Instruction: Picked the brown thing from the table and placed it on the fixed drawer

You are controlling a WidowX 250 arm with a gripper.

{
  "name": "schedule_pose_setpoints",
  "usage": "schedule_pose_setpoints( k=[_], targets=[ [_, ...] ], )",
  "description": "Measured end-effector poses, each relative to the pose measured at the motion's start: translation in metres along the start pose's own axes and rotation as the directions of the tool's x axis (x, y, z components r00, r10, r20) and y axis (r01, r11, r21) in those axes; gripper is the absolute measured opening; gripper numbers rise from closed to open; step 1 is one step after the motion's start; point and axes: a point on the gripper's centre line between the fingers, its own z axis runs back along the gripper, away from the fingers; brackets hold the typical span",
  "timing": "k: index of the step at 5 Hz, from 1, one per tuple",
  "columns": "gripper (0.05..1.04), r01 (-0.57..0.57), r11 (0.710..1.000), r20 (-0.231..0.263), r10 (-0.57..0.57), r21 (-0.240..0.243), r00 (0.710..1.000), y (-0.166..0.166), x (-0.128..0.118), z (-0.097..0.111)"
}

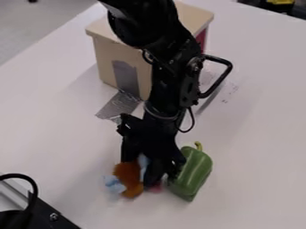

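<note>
Brown thing [127, 175]; against the parted fingers [154, 173]

No text, label, brand, number or sign can be read. Faint small marks [226, 95] are seen on the white table [257, 134] — above and to the right of the gripper [142, 173] in the camera view, well apart from it — but no letter or figure can be made out in them.
</note>
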Motion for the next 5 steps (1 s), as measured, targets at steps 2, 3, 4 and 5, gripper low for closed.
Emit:
schedule_pose_setpoints(
  k=[2, 3, 4, 5],
  targets=[
    [0.409, -0.045, 0.999, 0.151, 0.046, -0.014, 0.987, 0.010, 0.015, 0.089],
    [0.396, -0.062, 0.998, 0.280, 0.059, 0.002, 0.958, 0.020, 0.049, 0.136],
    [0.395, -0.122, 0.993, 0.333, 0.117, -0.004, 0.936, 0.050, 0.089, 0.159],
    [0.395, -0.163, 0.987, 0.329, 0.157, -0.010, 0.931, 0.079, 0.121, 0.159]
  ],
)
